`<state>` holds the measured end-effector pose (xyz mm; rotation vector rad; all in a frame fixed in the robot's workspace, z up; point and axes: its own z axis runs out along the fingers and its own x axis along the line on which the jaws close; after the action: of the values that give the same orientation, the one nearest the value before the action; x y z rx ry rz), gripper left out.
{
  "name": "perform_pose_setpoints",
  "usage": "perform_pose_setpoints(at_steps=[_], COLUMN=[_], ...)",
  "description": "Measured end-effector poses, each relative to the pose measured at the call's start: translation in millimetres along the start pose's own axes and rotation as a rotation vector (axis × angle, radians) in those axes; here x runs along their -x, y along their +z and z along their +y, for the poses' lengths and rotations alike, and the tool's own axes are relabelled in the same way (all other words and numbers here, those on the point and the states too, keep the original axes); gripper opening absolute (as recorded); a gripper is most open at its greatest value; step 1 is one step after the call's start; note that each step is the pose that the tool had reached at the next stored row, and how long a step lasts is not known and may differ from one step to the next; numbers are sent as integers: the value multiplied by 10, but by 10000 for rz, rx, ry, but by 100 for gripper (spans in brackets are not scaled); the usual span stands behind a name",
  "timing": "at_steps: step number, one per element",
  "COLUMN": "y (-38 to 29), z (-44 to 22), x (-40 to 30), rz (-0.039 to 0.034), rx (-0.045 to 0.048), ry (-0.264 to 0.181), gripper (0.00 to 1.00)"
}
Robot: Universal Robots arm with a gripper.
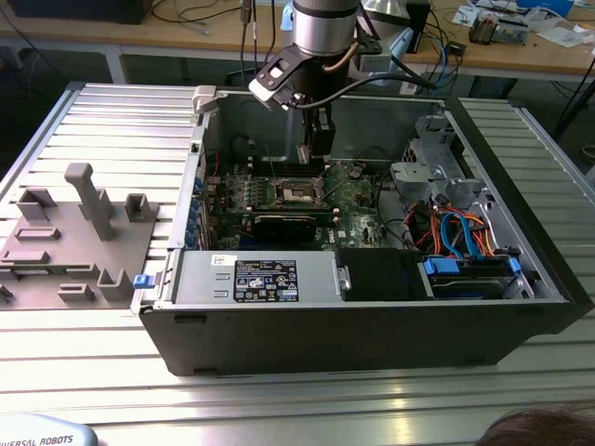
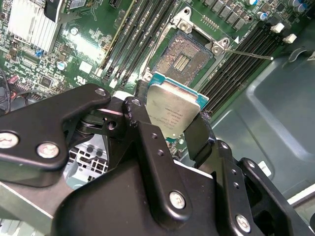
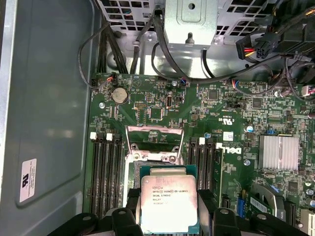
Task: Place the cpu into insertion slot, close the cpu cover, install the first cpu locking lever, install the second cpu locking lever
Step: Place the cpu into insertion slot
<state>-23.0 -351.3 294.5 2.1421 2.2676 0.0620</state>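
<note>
My gripper (image 2: 172, 110) is shut on the cpu (image 2: 170, 105), a small square chip with a silver-grey top, gripped by two opposite edges between black fingers (image 2: 142, 105). In the first wrist view the cpu (image 3: 169, 201) hangs just short of the open insertion slot, partly covering it. The slot (image 2: 183, 58) shows bare gold contacts. The cpu cover (image 3: 155, 129), a thin silvery frame with a square window, stands raised at the slot's far side. A thin locking lever (image 2: 248, 53) sticks out beside the slot. In the exterior view my gripper (image 1: 316, 153) hovers over the green board (image 1: 358, 200).
Black memory slots (image 3: 106, 172) flank the socket on both sides. A finned heatsink (image 3: 278, 152), black cables (image 3: 147, 54) and a metal drive cage (image 3: 192, 14) lie nearby. The case's grey wall (image 3: 47, 98) is close. A grey fixture (image 1: 84, 232) sits at the exterior view's left.
</note>
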Motion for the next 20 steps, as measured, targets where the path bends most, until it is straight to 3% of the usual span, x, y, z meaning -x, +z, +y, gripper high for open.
perform_pose_setpoints(at_steps=[20], y=[75], z=[-3], x=[1], rz=[0], rx=[1], ry=[0], gripper=[55])
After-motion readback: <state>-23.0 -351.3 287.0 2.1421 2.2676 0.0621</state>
